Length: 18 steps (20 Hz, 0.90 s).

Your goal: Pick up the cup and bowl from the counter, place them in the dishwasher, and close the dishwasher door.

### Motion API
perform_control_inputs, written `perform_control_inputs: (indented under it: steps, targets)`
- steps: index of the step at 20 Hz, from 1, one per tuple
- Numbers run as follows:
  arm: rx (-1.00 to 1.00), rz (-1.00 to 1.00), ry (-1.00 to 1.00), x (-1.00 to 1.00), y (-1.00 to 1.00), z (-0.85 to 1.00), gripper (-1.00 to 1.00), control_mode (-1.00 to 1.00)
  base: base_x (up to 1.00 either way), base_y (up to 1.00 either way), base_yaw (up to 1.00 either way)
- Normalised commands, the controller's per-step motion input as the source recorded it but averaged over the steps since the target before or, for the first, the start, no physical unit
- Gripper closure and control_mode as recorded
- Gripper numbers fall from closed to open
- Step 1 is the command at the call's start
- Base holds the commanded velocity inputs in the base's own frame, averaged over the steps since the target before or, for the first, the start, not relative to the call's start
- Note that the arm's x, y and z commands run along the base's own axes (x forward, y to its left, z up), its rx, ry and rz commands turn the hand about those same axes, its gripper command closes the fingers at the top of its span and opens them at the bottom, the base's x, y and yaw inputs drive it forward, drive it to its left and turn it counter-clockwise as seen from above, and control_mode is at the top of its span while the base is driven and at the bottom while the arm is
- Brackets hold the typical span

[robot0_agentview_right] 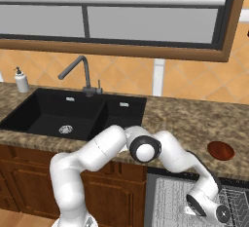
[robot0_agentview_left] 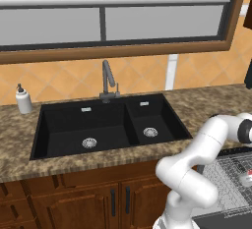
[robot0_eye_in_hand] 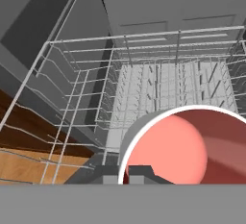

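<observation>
A cup (robot0_eye_in_hand: 192, 146) with a white rim and red inside is very close in the hand view. My gripper (robot0_eye_in_hand: 126, 176) is shut on its wall, one fingertip (robot0_eye_in_hand: 140, 173) inside the rim. The cup hangs over the grey wire rack (robot0_eye_in_hand: 158, 81) of the open dishwasher. In the left base view the cup (robot0_agentview_left: 245, 178) shows as a small red and white shape inside the rack (robot0_agentview_left: 224, 171) at the far right. A reddish-brown bowl (robot0_agentview_right: 220, 150) sits on the granite counter (robot0_agentview_right: 194, 119), right of the sink and above the rack (robot0_agentview_right: 177, 197).
A black double sink (robot0_agentview_left: 106, 125) with a grey faucet (robot0_agentview_left: 108, 80) lies left of the arm. A soap dispenser (robot0_agentview_left: 22, 99) stands at the far left. Brown cabinet doors (robot0_agentview_left: 98, 201) run below. The dishwasher door (robot0_agentview_left: 224, 220) lies open under the rack.
</observation>
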Motion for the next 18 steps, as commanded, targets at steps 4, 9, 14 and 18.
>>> perform_control_inputs:
  steps: [4, 9, 14, 18]
  targets:
    - [-0.05, 0.0, 0.2, 0.81, 0.0, 0.0, 1.0, -1.0, 0.0, 0.0, 0.0]
    - [-0.02, 0.0, 0.06, 0.21, 0.0, -0.3, 1.0, -1.0, 0.0, 0.0, 0.0]
    - [0.0, 0.0, 0.0, 0.0, 0.0, -0.14, 1.0, -1.0, 0.0, 0.0, 0.0]
    - [0.0, 0.0, 0.0, 0.0, 0.0, 0.0, -1.0, -1.0, 0.0, 0.0, 0.0]
